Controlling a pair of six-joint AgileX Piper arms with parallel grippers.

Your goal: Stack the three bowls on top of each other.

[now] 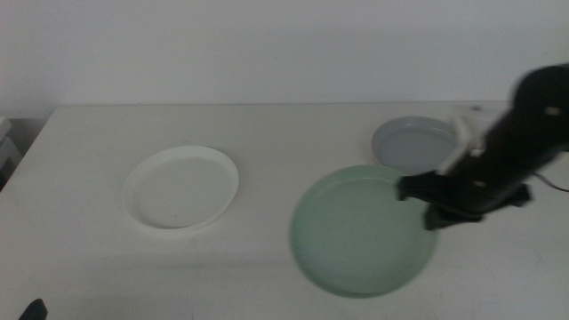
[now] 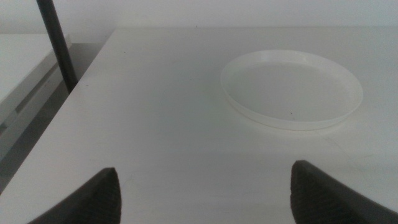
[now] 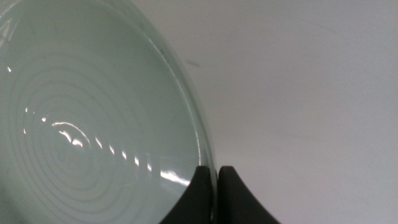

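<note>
The table (image 1: pixel 267 133) carries 3 shallow round bowls, all separate and none stacked. The white bowl (image 1: pixel 181 188) rests flat on the left half of the table, and its interior holds nothing; the left wrist view shows the same white bowl (image 2: pixel 292 89) ahead of the left gripper (image 2: pixel 205 196), well apart from it. The grey bowl (image 1: pixel 411 143) sits toward the far right of the table, its interior likewise bare, with part of its right rim hidden behind the right arm. The mint green bowl (image 1: pixel 363 231) lies nearest the camera, right of centre, between the white bowl and the right arm; its shadow falls to its lower left, though whether it is raised off the surface cannot be determined. Its interior contains nothing, and the right wrist view shows concentric rings and light reflections on the inner face of the mint green bowl (image 3: pixel 93 124). The right gripper (image 1: pixel 418 188) enters from the right side and meets this bowl at its right rim. In the right wrist view the right gripper (image 3: pixel 216 177) has its 2 jaws closed to a narrow slit, with the thin rim of the bowl clamped between them. The left gripper waits at the near left of the table, jaws spread wide, holding nothing
</note>
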